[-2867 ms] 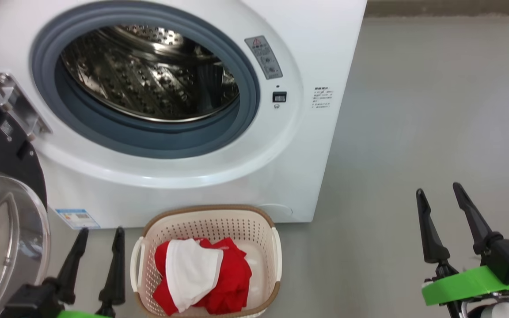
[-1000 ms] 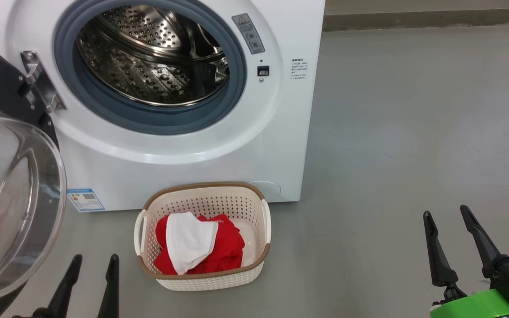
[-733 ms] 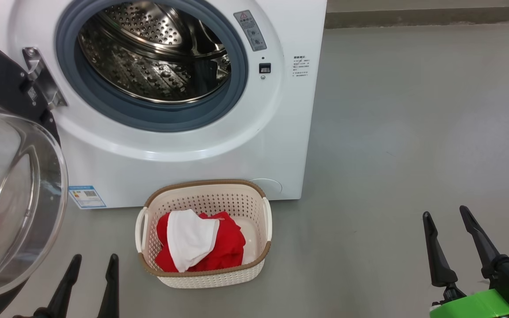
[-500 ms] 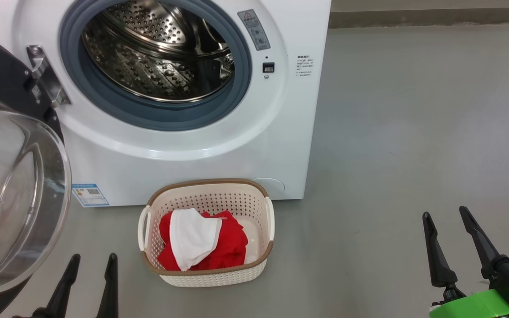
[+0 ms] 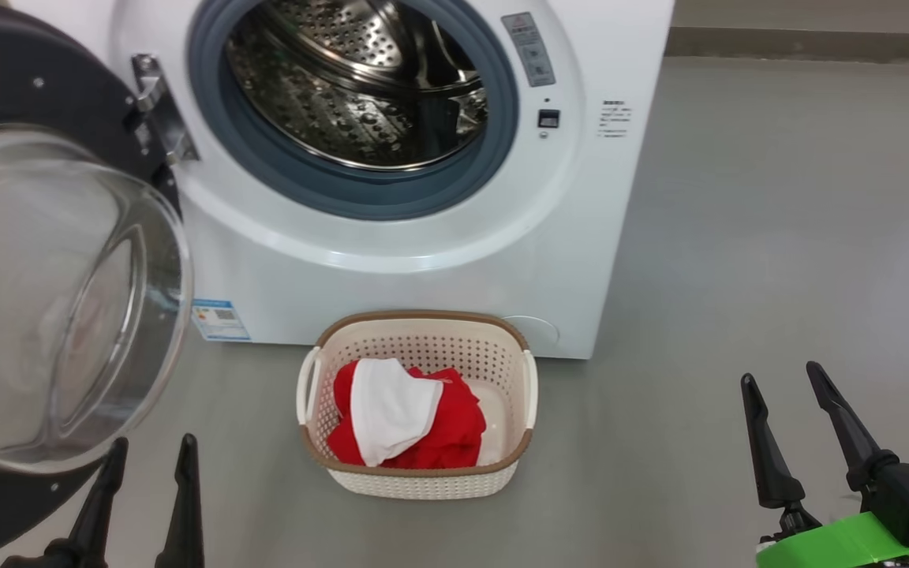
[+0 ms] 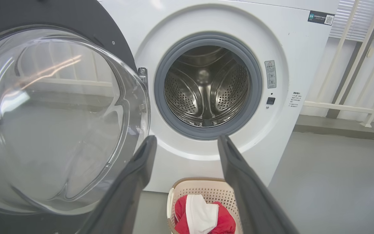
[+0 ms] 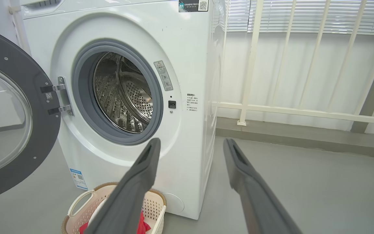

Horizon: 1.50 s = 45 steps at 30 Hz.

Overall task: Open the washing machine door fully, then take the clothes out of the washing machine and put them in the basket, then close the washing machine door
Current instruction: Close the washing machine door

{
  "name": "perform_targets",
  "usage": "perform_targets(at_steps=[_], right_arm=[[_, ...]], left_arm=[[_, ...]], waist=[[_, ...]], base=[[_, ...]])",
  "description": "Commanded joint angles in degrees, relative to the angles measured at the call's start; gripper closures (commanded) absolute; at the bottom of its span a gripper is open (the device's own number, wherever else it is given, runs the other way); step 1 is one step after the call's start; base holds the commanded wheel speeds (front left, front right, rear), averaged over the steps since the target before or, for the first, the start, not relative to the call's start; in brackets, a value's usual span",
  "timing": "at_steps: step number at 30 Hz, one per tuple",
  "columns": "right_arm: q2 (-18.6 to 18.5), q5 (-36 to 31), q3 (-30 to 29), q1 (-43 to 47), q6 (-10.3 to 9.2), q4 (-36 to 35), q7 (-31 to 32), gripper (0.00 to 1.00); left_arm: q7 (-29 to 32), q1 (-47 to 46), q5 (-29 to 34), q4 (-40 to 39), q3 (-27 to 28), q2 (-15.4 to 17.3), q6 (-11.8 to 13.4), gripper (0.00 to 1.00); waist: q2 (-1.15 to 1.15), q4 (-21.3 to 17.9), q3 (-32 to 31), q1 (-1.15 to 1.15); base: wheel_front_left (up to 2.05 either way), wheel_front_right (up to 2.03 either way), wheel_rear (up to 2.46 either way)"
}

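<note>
We held our left gripper (image 5: 152, 442) low at the near left, its 2 long dark fingers spread apart and pointing toward the far side. Our right gripper (image 5: 780, 375) sat at the near right, also spread wide. Its fingers leaned a little left, and a green band (image 5: 833, 544) wrapped its wrist. Both hung free in the air.

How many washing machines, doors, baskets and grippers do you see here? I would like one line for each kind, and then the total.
washing machine: 1
door: 1
basket: 1
grippers: 2, the left gripper and the right gripper, both open
Total: 5
</note>
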Motion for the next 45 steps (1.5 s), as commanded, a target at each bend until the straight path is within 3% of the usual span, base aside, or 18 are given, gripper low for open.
perform_targets(at_steps=[1, 27, 32, 45], right_arm=[[-0.76, -0.64, 1.49, -2.55, 0.36, -1.66, -0.22, 0.0], [-0.76, -0.7, 5.06, -3.0, 0.36, -1.07, -0.84, 0.0], [-0.76, -0.84, 6.37, -3.61, 0.36, -0.96, -0.85, 0.0], [-0.76, -1.33, 7.97, -5.56, 0.36, -0.08, -0.66, 0.0]], left_arm=[[0.0, -2.84, 0.37, -1.9, 2.33, 1.17, 0.5, 0.0], [2.34, -1.74, 1.33, -4.9, 2.46, 2.36, 3.52, 0.0], [2.24, -1.77, 2.14, -5.33, 2.5, 2.5, 4.5, 0.0], [1.19, -0.37, 1.56, -6.29, 3.65, 2.09, 5.98, 0.0]], waist=[[0.0, 2.5, 0.1, 0.0], [0.0, 21.59, -1.68, 0.0], [0.0, 23.77, -1.56, 0.0], [0.0, 24.29, -0.58, 0.0]], base=[[0.0, 0.0, 0.0], [0.0, 0.0, 0.0], [0.0, 0.0, 0.0], [0.0, 0.0, 0.0]])
